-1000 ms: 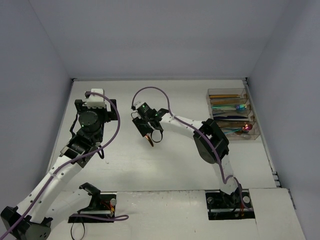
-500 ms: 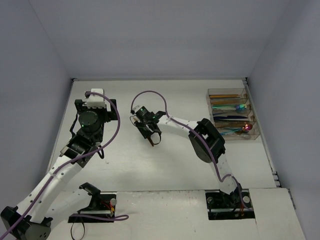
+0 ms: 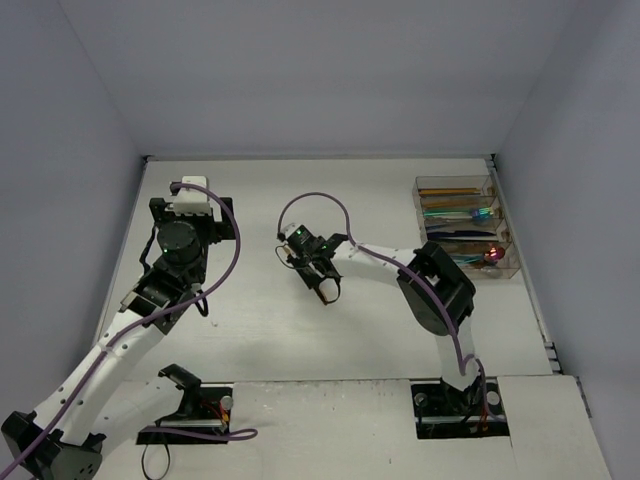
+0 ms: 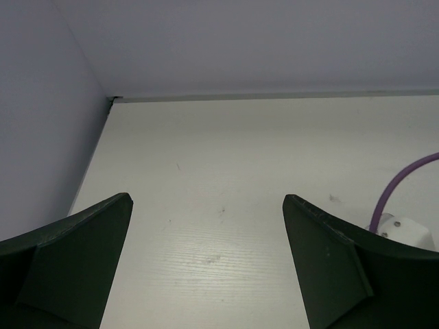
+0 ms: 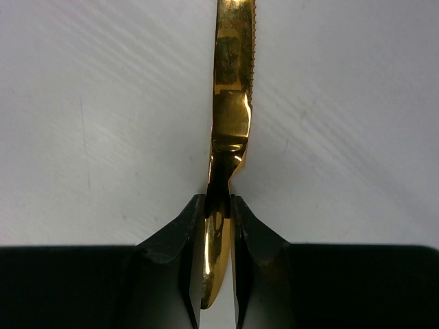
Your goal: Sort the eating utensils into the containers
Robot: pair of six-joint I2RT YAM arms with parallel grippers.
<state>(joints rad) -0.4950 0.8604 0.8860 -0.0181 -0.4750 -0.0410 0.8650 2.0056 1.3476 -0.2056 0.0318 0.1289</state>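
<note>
My right gripper [image 3: 325, 287] is shut on a gold knife [image 5: 232, 116] over the middle of the white table. In the right wrist view the fingers [image 5: 184, 240] pinch the knife's handle, and its serrated blade runs straight ahead just above the table; the gripper [image 5: 218, 203] shows a narrow gap. The containers [image 3: 465, 230], a row of clear trays at the far right, hold gold, teal, blue and magenta utensils [image 3: 458, 210]. My left gripper [image 3: 188, 212] is open and empty at the far left, its wide-apart fingers [image 4: 75, 253] over bare table.
Grey walls close the table at the back and on both sides. A purple cable [image 3: 312, 200] loops above the right wrist. The arm bases [image 3: 460, 405] sit at the near edge.
My right gripper has moved to the right and a little nearer with the gold knife in it. The left arm has not moved.
</note>
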